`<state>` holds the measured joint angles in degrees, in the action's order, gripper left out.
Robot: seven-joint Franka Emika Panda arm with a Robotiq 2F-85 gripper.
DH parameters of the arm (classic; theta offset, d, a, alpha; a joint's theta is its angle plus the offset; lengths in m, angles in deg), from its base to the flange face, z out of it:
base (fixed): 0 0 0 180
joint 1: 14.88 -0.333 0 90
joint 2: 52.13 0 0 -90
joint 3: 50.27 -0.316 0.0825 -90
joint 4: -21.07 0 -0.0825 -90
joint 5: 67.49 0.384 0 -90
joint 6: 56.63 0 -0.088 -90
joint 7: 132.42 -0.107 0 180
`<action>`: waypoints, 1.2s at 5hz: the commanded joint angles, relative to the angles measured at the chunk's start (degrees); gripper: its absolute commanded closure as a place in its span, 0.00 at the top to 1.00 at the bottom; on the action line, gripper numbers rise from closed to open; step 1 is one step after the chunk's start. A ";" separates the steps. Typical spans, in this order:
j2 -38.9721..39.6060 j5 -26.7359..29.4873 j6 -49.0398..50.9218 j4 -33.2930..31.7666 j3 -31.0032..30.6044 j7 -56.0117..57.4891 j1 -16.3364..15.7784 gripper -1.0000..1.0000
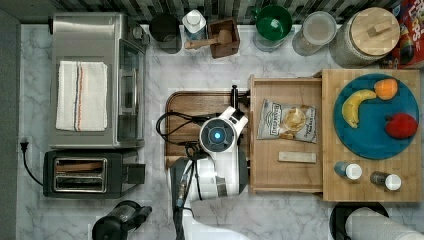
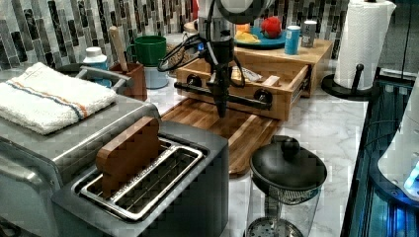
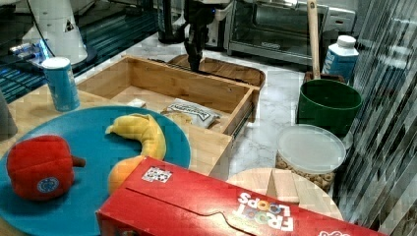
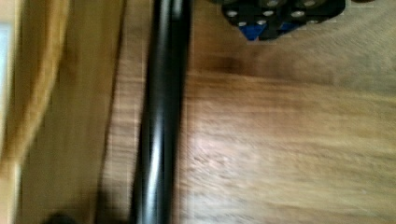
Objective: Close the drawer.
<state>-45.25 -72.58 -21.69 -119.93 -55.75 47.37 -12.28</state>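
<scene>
1. Hanging point-down in front of the drawer's face, the hand (image 2: 221, 101) sits over the cutting board (image 2: 232, 129), just beside the black bar handle (image 2: 225, 96); its fingers look pressed together into one narrow tip (nothing seems to be held between them).
2. The handle (image 4: 161, 112) runs as a dark bar across the wrist view, with brown board grain beside it.
3. The drawer (image 1: 287, 172) stands pulled out of the light wood box (image 1: 370, 187), reaching toward the top view's left, its front edge meeting the cutting board (image 1: 190, 102).
4. Inside the drawer lie a snack bag (image 1: 287, 120) and a small pale wooden block (image 1: 297, 157), apart from each other.
5. On the box top rests a blue plate (image 1: 372, 137) carrying a banana (image 1: 356, 104), an orange fruit (image 1: 386, 88) and a red pepper (image 1: 401, 125).
6. Two small capped containers (image 1: 348, 170) stand on the box beside the plate.
7. Farther off on the marble counter (image 1: 200, 62) are a toaster oven (image 1: 95, 80) and a toaster (image 1: 82, 174).
</scene>
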 commanded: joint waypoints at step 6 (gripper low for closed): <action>3.66 8.09 -15.33 6.30 11.28 34.29 20.05 0.00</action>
<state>-44.57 -66.92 -28.74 -119.48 -47.89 76.55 2.93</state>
